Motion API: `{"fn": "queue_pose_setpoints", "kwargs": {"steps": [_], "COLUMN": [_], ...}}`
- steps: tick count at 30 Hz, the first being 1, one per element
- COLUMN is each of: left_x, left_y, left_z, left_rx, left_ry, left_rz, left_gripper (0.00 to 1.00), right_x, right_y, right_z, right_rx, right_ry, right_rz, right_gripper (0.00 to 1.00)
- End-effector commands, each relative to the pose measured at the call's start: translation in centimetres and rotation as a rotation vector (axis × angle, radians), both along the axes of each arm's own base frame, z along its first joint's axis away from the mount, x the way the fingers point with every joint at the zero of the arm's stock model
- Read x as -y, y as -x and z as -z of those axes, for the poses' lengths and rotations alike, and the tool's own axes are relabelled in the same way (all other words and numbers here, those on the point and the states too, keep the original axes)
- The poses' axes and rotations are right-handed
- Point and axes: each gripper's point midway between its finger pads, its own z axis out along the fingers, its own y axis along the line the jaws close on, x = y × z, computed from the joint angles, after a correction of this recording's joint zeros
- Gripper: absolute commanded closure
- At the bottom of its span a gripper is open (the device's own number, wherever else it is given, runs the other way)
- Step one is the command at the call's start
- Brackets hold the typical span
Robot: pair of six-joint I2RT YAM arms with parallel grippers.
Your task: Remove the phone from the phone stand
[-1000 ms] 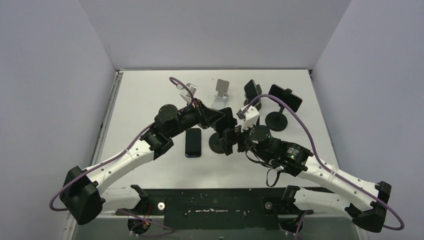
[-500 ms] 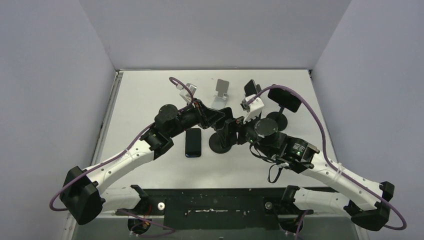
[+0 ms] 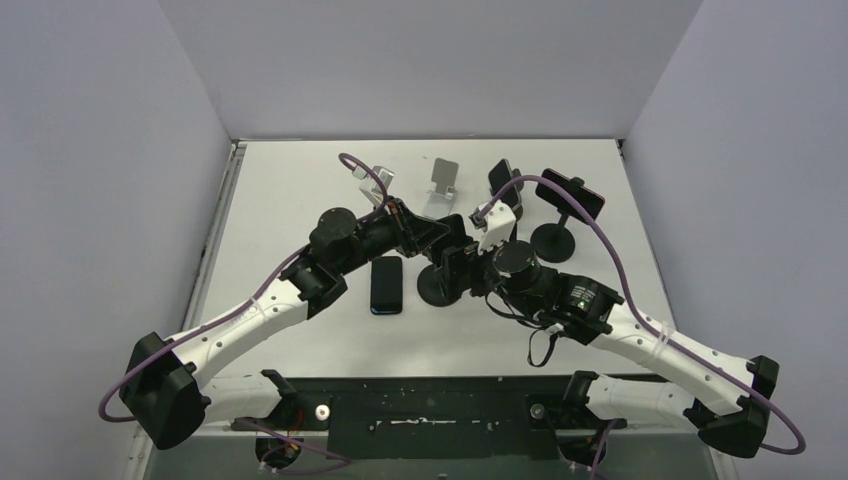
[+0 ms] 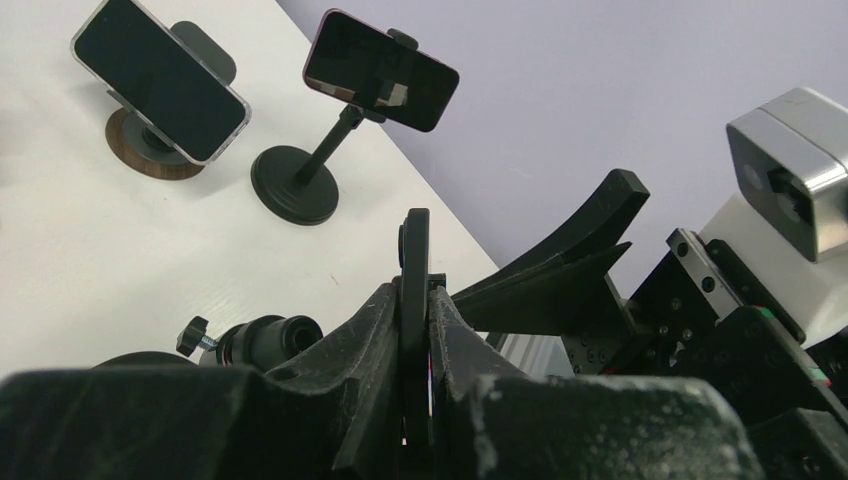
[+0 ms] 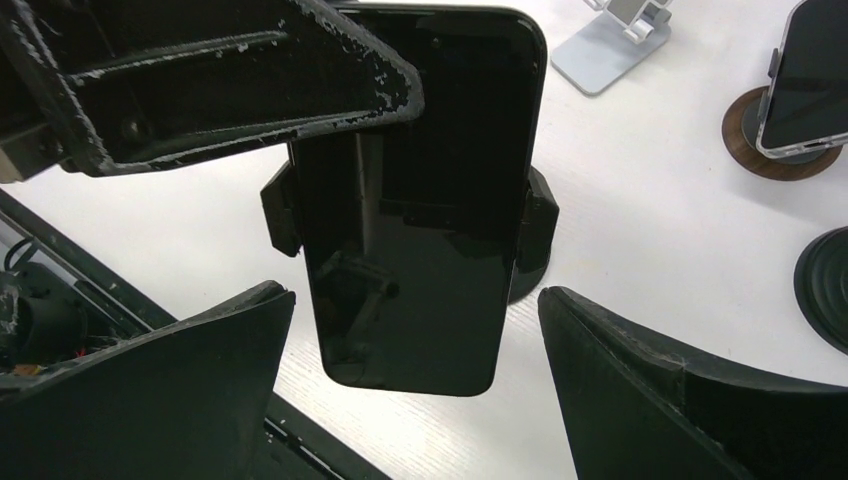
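The white counter point(image 3: 290, 190) carries everything, and the 2 arms reach across it from the near edge and meet just ahead of its middle. The left arm point(image 3: 250, 315) comes in from the left and the right arm point(image 3: 640, 340) from the right, each trailing a purple cable.

The left pincer point(image 4: 415, 300) is clamped on the phone point(image 5: 430, 150). In its own wrist view the phone stands edge-on as a thin dark slab squeezed between the 2 fingers. From the right wrist view, 1 of those fingers lies across the phone's upper left corner.

The right pincer point(image 5: 415, 300) is spread wide. Its fingers sit either side of the phone's lower end, apart from it, with counter showing in both gaps.

The phone is upright and seated in the phone stand point(image 3: 437, 290), whose 2 side clamps press on its long edges at mid height. The stand's round black base rests on the counter below.

Behind, toward the right, a second phone point(image 4: 380, 70) sits sideways on a tall stand with a round black base point(image 4: 293, 185). Next to it, a third phone point(image 4: 160, 78) leans on a wooden disc stand point(image 4: 125, 155). A bare silver stand point(image 3: 444, 185) is at the back. A dark phone lying flat point(image 3: 386, 284) rests just left of the black base.
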Motion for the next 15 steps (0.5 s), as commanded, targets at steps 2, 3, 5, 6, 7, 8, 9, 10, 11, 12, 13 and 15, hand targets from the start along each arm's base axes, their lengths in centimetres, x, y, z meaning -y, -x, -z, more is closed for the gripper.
{"fn": "queue_pose_setpoints", "kwargs": {"steps": [2, 3, 5, 6, 7, 8, 9, 10, 11, 12, 13, 15], "left_x": [-0.45, -0.42, -0.38, -0.36, -0.34, -0.32, -0.32, -0.33, -0.34, -0.33, -0.31, -0.33], "left_y": [-1.13, -1.12, -1.12, -1.1, -1.12, -1.11, -1.11, -1.15, -1.13, -1.13, -1.11, -1.1], "left_z": [0.48, 0.54, 0.46, 0.42, 0.53, 0.49, 0.53, 0.44, 0.48, 0.49, 0.46, 0.33], "left_rx": [-0.019, -0.021, -0.023, -0.023, -0.025, -0.025, -0.026, -0.025, -0.025, -0.025, -0.025, -0.023], "left_ry": [-0.039, -0.039, -0.037, -0.036, -0.038, -0.037, -0.037, -0.035, -0.036, -0.036, -0.035, -0.033], "left_rz": [-0.048, -0.047, -0.045, -0.044, -0.044, -0.044, -0.044, -0.045, -0.044, -0.045, -0.044, -0.044], "left_gripper": [1.0, 1.0, 1.0, 1.0, 1.0, 1.0, 1.0, 1.0, 1.0, 1.0, 1.0, 1.0], "right_x": [-0.46, -0.54, -0.82, -0.95, -1.04, -1.12, -1.17, -1.21, -1.24, -1.28, -1.28, -1.25], "right_y": [-0.58, -0.67, -0.8, -0.85, -0.88, -0.91, -0.94, -0.95, -0.98, -0.98, -0.99, -1.04], "right_z": [0.93, 0.86, 1.03, 1.05, 1.16, 1.13, 1.12, 1.17, 1.15, 1.13, 1.17, 1.14], "right_rx": [-0.004, -0.001, 0.0, 0.0, -0.001, 0.001, 0.002, 0.003, 0.005, 0.006, 0.006, 0.009], "right_ry": [0.024, 0.022, 0.022, 0.021, 0.022, 0.021, 0.019, 0.021, 0.02, 0.019, 0.02, 0.021], "right_rz": [0.017, 0.019, 0.016, 0.014, 0.013, 0.012, 0.011, 0.009, 0.009, 0.006, 0.006, 0.008], "right_gripper": [0.0, 0.0, 0.0, 0.0, 0.0, 0.02, 0.02, 0.03, 0.04, 0.05, 0.06, 0.08]}}
